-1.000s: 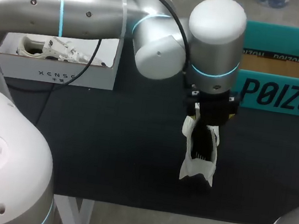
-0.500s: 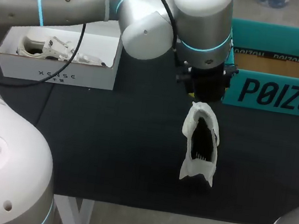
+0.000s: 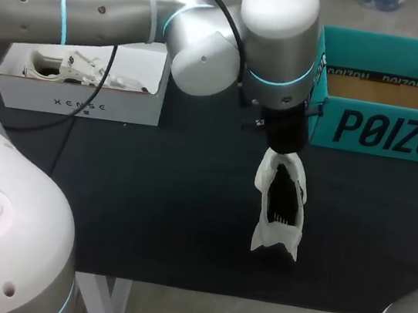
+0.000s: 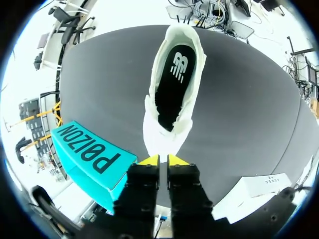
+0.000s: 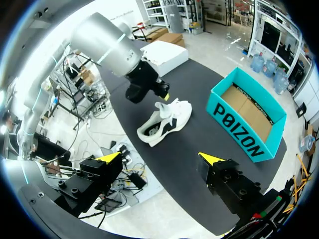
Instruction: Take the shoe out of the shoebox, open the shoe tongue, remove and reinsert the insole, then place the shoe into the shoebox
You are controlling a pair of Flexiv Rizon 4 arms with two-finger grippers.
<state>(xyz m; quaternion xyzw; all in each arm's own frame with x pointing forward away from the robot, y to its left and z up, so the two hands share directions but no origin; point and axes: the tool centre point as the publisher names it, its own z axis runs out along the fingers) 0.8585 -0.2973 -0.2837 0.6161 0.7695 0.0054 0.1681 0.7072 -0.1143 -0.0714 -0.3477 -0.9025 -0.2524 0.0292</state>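
Nearest the worktop's (image 3: 147, 210) near edge, the right gripper (image 5: 160, 158) hangs wide open and empty, a free claw for the insole later. The shoe (image 3: 280, 205) lies out of its box, right of the worktop's middle, heel toward the near edge, with the dark insole (image 4: 174, 84) open to view. At its far end the left gripper (image 4: 160, 160) stands narrow, not pinching the tip of the tongue (image 4: 162, 142). To open it well, draw the tongue up and toward the far edge gently, so the thin fabric does not slip and the shoe does not drag. The teal shoebox (image 3: 388, 131) waits at the far right corner, a white box (image 3: 77, 95) far left.
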